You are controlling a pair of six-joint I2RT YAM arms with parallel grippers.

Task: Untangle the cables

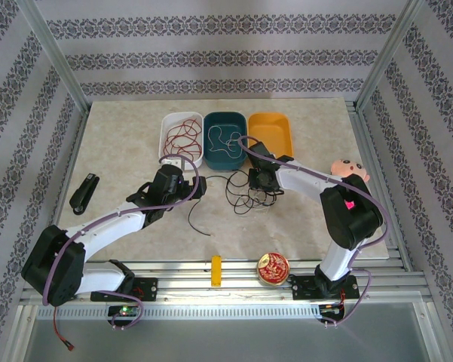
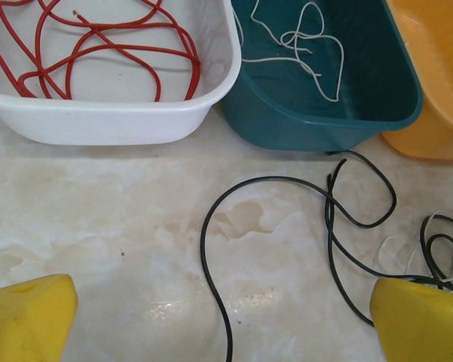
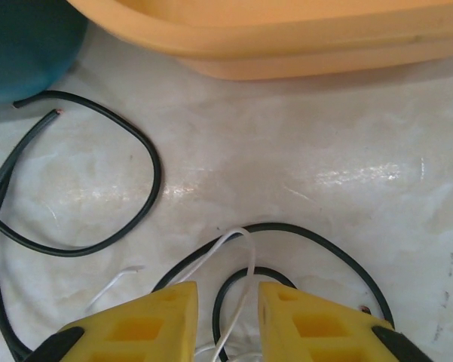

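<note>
A tangle of black cables [image 1: 245, 194] with a thin white wire [image 3: 245, 260] lies on the marble table in front of the tubs. One red cable [image 2: 98, 45] is coiled in the white tub [image 1: 172, 121], and a white cable [image 2: 301, 45] lies in the teal tub [image 1: 211, 162]. My left gripper [image 2: 222, 324] is wide open well above the table, a black cable strand [image 2: 207, 249] running between its yellow fingers [image 2: 26, 317]. My right gripper [image 3: 226, 324] is over the tangle, open by a narrow gap. The white wire and a small black loop [image 3: 234, 283] pass through that gap.
An empty orange tub [image 1: 271, 134] stands to the right of the teal one. A black stapler-like object [image 1: 84, 192] lies at the left. A yellow block [image 1: 216, 270] and a round tin [image 1: 273, 268] sit at the near edge. A doll head [image 1: 350, 170] lies at the right.
</note>
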